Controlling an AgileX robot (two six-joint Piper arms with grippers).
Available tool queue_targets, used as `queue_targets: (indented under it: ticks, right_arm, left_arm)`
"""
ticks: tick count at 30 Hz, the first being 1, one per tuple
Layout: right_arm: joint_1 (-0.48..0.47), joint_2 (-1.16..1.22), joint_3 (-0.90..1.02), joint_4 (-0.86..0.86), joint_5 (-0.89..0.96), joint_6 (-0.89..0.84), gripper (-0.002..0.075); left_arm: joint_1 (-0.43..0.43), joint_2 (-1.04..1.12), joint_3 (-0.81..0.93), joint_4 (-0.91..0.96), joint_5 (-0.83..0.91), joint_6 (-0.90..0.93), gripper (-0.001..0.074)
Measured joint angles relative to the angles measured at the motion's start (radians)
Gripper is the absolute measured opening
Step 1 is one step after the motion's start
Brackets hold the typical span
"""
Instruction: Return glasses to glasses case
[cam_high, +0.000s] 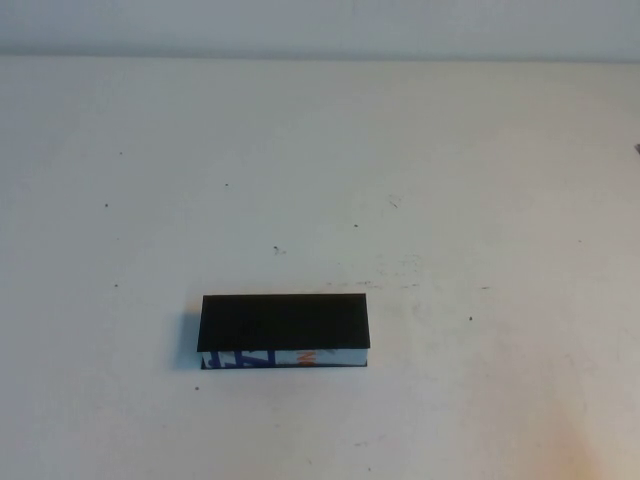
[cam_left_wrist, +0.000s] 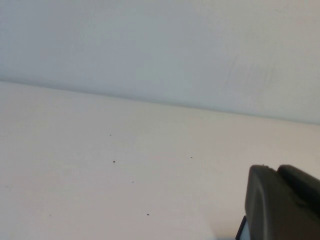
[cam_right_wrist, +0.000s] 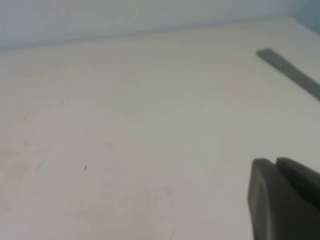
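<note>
Lying shut, black glasses case (cam_high: 284, 322) — blue-white-orange front; both pincers shut.

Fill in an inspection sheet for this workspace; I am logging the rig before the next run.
Surface: white table, lightly specked and scuffed.
Job's things: black case, lid shut, printed front edge toward the robot; glasses not seen.
Clutter: nothing seen.
Grippers: left gripper over bare table, holding nothing seen; right gripper likewise; both are outside the high view.
Cables: nothing seen.
Surroundings: pale wall behind the table; grey strip near the table edge in the right wrist view.
</note>
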Motion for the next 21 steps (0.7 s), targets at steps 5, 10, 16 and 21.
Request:
queue_targets:
  ticks: [5, 10, 16, 21]
  right_arm:
    - [0.008, 0.000, 0.001, 0.000, 0.088, 0.000, -0.0011]
    - [0.008, 0.000, 0.001, 0.001, 0.090, 0.002, -0.0011]
    - [0.008, 0.000, 0.001, 0.004, 0.090, 0.002, -0.0011]
    - [0.008, 0.000, 0.001, 0.004, 0.090, 0.002, -0.0011]
  left_arm:
    - [0.000, 0.000, 0.000, 0.000, 0.000, 0.000, -0.0001]
    - [0.000, 0.000, 0.000, 0.000, 0.000, 0.000, -0.0001]
    - [0.000, 0.000, 0.000, 0.000, 0.000, 0.000, -0.0001]
    - [0.000, 0.000, 0.000, 0.000, 0.000, 0.000, -0.0001]
